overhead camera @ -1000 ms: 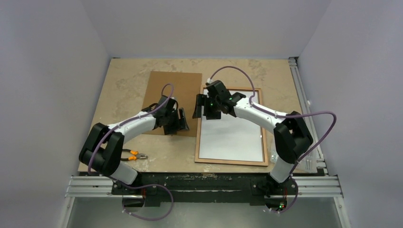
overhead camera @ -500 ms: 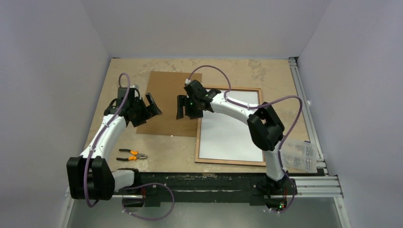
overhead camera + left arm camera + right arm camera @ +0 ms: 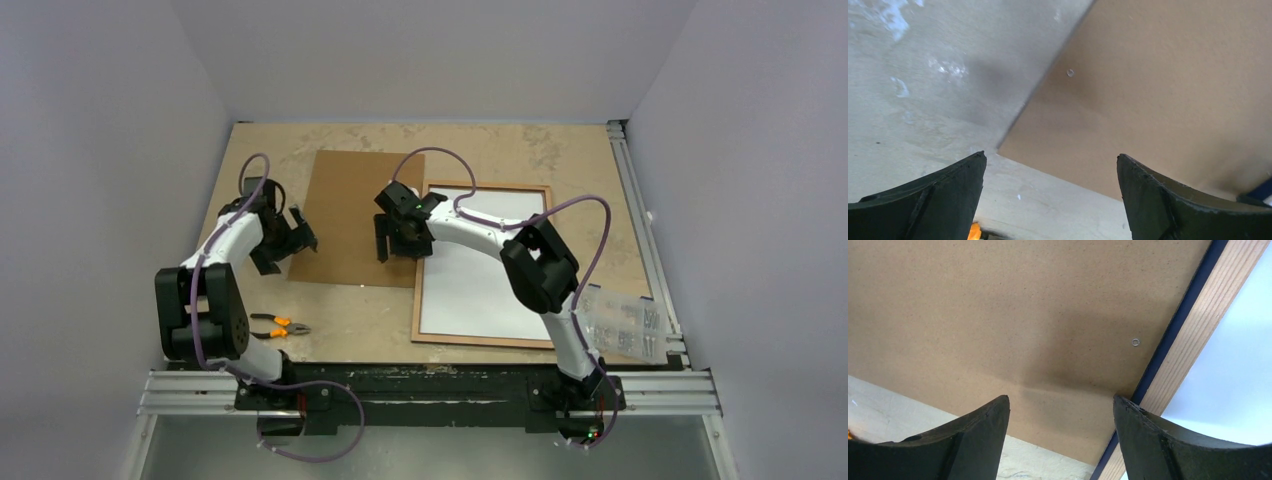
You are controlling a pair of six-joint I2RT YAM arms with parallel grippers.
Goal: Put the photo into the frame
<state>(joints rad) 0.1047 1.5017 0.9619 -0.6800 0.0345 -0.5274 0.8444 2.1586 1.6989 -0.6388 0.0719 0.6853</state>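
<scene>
– Mottled beige counter (image 3: pixel 520 150), grey walls on three sides. Where does the work lie?

– On the right half. The frame (image 3: pixel 485 341) lies back-up, with its wood-brown rails showing and dark blue only along its outer edge. The photo (image 3: pixel 490 295) is, I judge, the white sheet filling the opening, print side down. No colours show to confirm that.

– How would they handle?

– The sheet looks thin, light and floppy, and it lies flat, so there's little to pinch. A corner or edge is the place, lifted gently, because it would crease. The frame is stiff but thin-railed, and its pane is likely fragile. I'd hold it by a long rail, never the middle.

– And the grippers?

– Both are spread wide and empty. The left gripper (image 3: pixel 290 240) hangs over the near-left corner of the backing board (image 3: pixel 350 195). The right gripper (image 3: pixel 397 248) is over that board's right edge, hard against the frame's left rail.

– Anything in the way?

– The right arm stretches across the frame's far-left corner. Orange-handled pliers (image 3: pixel 278 326) lie toward the near-left corner of the counter. A clear plastic box (image 3: pixel 625 325) sits at the right edge, close to the frame's near-right corner. The board is flat and stiff, so it offers only its edges.
</scene>
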